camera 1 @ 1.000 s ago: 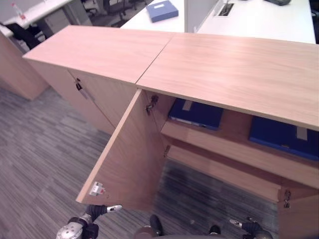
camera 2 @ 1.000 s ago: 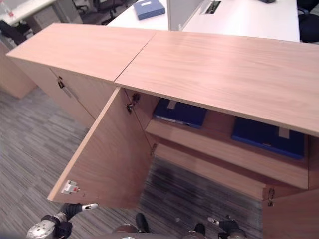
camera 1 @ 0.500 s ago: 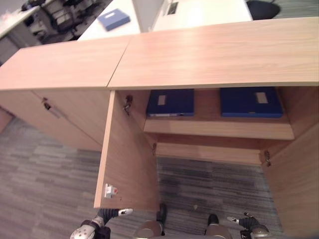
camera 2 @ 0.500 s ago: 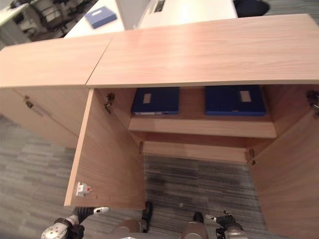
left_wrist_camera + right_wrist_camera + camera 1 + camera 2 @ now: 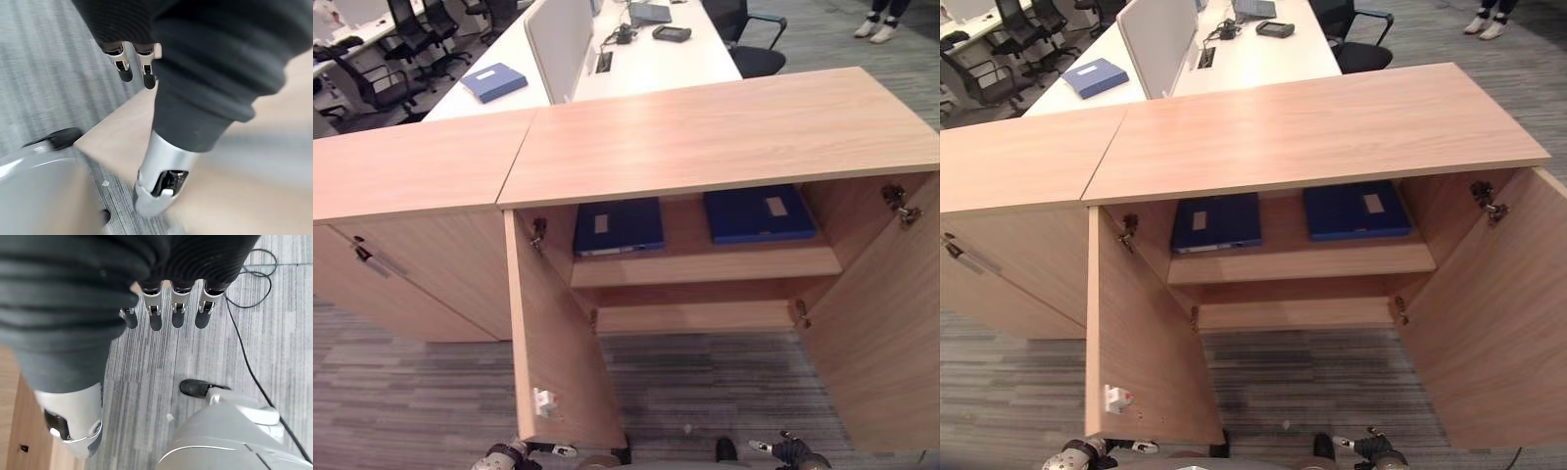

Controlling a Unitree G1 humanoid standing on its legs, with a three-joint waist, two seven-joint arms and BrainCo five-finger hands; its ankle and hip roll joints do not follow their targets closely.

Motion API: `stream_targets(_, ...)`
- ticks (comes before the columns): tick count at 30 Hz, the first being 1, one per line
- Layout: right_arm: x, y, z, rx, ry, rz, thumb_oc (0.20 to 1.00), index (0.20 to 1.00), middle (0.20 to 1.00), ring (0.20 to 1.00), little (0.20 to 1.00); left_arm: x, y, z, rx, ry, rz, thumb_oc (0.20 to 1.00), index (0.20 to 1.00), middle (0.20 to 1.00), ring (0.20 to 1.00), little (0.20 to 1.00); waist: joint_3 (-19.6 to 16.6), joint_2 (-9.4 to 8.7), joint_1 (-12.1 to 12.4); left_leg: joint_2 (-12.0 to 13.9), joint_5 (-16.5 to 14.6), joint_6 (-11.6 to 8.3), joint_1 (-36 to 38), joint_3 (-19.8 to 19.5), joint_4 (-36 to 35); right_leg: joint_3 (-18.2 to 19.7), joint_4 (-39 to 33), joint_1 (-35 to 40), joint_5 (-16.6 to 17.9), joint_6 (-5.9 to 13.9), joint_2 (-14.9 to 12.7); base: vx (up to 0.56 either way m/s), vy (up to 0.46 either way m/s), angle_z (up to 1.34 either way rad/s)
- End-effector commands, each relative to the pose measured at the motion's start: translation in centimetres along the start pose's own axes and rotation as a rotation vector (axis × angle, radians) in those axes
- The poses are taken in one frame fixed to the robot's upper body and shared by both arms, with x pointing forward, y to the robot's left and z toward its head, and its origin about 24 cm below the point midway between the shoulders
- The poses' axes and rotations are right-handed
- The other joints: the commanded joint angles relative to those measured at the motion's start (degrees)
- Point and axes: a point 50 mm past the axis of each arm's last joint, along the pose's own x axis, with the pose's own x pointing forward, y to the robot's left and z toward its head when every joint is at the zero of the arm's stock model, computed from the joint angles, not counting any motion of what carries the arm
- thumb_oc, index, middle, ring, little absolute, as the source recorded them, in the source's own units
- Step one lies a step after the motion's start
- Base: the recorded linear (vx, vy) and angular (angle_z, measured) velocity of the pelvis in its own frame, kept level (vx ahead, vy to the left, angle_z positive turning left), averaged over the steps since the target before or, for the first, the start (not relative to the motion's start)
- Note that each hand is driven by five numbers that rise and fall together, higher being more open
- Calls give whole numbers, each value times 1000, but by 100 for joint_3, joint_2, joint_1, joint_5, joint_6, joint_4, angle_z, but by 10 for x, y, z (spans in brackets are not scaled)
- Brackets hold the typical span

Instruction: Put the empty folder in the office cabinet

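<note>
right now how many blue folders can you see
3. Two lie flat on the open cabinet's shelf: the left folder and the right folder. The third folder is on the white desk behind. The cabinet top may hide others.

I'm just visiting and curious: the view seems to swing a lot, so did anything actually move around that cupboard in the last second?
Mostly the camera turned to face the cabinet squarely; the things kept their places. Both doors stay open, the two blue folders still lie flat on the shelf, and another stays on the white desk. The left hand and right hand still hang low, open and empty.
</note>
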Motion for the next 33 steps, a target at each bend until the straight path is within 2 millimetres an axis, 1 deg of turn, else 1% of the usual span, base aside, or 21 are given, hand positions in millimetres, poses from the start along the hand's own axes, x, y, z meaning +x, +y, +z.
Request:
stream_targets(1,2,3,17,-47,-51,-1,1000,1000,1000,1000,1000,28,56,144,-29,-470,240,1000,1000,1000,1000,1000,72,-178,-278,-19,-588,-63,526,87,68,-348,157,411,-489,325,-53,68,31,-23)
stream_targets(2,1,4,13,-58,-40,5,1000,1000,1000,1000,1000,30,61,151,-25,-480,259,1000,1000,1000,1000,1000,33,-198,-317,-19,-615,-61,570,157,68,-318,163,415,-477,342,-65,48,25,-22)
stream_targets(3,1,4,13,-58,-40,5,1000,1000,1000,1000,1000,30,61,151,-24,-481,259,1000,1000,1000,1000,1000,36,-199,-313,-20,-616,-61,572,160,68,-315,163,416,-477,342,-65,39,22,-20)
stream_targets(6,1,6,11,-65,-35,10,1000,1000,1000,1000,1000,31,67,166,-6,-508,277,1000,1000,1000,1000,1000,0,-221,-365,-12,-644,-52,620,253,68,-258,167,399,-454,367,-82,26,18,-18)
stream_targets(7,1,7,9,-70,-29,17,1000,1000,1000,1000,1000,31,69,175,3,-529,284,1000,1000,1000,1000,1000,-20,-233,-405,-8,-661,-48,651,322,68,-237,191,381,-446,381,-94,21,24,-28)
stream_targets(9,1,8,7,-72,-26,20,1000,1000,1000,1000,1000,31,70,178,9,-536,289,1000,1000,1000,1000,1000,-35,-242,-419,-8,-679,-43,674,362,68,-219,192,380,-445,387,-98,20,15,-22)
stream_targets(12,0,9,4,-74,-14,25,1000,1000,1000,1000,1000,31,72,188,12,-555,294,1000,1000,1000,1000,1000,-78,-250,-469,-9,-715,-30,747,440,68,-188,209,395,-445,403,-109,36,19,-11)
stream_targets(13,0,10,3,-75,-11,30,1000,1000,1000,1000,1000,32,75,194,17,-562,304,1000,1000,1000,1000,1000,-104,-255,-508,-6,-727,-29,777,487,68,-178,230,390,-448,409,-112,26,21,-7)
stream_targets(14,0,10,3,-75,-11,30,1000,1000,1000,1000,1000,32,75,194,17,-562,304,1000,1000,1000,1000,1000,-102,-255,-505,-6,-728,-29,779,489,68,-176,231,390,-449,409,-112,0,0,0)
stream_targets(17,0,11,2,-78,-11,35,1000,1000,1000,1000,1000,32,84,204,37,-560,340,1000,1000,1000,1000,1000,-125,-257,-561,-1,-738,-27,823,546,68,-129,249,388,-449,421,-118,21,9,-5)
stream_targets(18,0,11,2,-78,-11,35,1000,1000,1000,1000,1000,32,84,204,37,-561,340,1000,1000,1000,1000,1000,-121,-258,-558,-1,-739,-27,826,548,68,-126,250,389,-449,421,-118,21,16,-11)
stream_targets(19,0,10,2,-78,-11,35,1000,1000,1000,1000,1000,31,90,213,46,-571,359,1000,1000,1000,1000,1000,-142,-256,-599,4,-749,-26,846,573,68,-112,271,380,-453,432,-127,17,20,-17)
stream_targets(20,0,10,2,-79,-11,34,1000,1000,1000,1000,1000,30,92,217,49,-574,367,1000,1000,1000,1000,1000,-147,-254,-612,2,-750,-26,851,581,68,-102,280,378,-459,435,-128,34,28,-18)
stream_targets(21,0,9,2,-81,-13,35,1000,1000,1000,1000,1000,29,100,226,56,-579,392,1000,1000,1000,1000,1000,-158,-256,-644,-1,-755,-25,868,614,70,-86,292,377,-460,448,-128,23,16,-15)
stream_targets(22,0,9,2,-80,-13,35,1000,1000,1000,1000,1000,29,100,226,56,-579,392,1000,1000,1000,1000,1000,-156,-256,-643,-1,-755,-24,869,614,70,-85,292,378,-460,448,-128,17,9,-10)
stream_targets(23,0,10,2,-85,-14,37,1000,1000,1000,1000,1000,28,107,232,54,-576,416,1000,1000,1000,1000,1000,-167,-260,-676,5,-764,-26,884,647,72,-72,296,369,-456,462,-131,0,1,-7)
stream_targets(27,0,10,3,-84,-16,38,1000,1000,1000,1000,1000,27,111,240,46,-583,433,1000,1000,1000,1000,1000,-171,-258,-709,6,-774,-25,909,682,73,-59,308,356,-448,477,-138,2,1,-1)
stream_targets(29,0,10,4,-85,-19,41,1000,1000,1000,1000,1000,26,117,250,51,-587,450,1000,1000,1000,1000,1000,-184,-256,-761,3,-777,-27,919,734,73,-26,324,330,-435,497,-153,3,8,-2)
stream_targets(30,0,10,4,-84,-19,41,1000,1000,1000,1000,1000,25,117,250,51,-588,450,1000,1000,1000,1000,1000,-181,-257,-758,3,-777,-26,920,736,73,-24,324,330,-435,497,-153,21,21,-3)
stream_targets(33,0,10,1,-82,-11,44,1000,1000,1000,1000,1000,24,122,263,43,-595,466,1000,1000,1000,1000,1000,-196,-266,-836,3,-786,-36,947,795,68,3,317,324,-415,525,-173,21,14,-4)
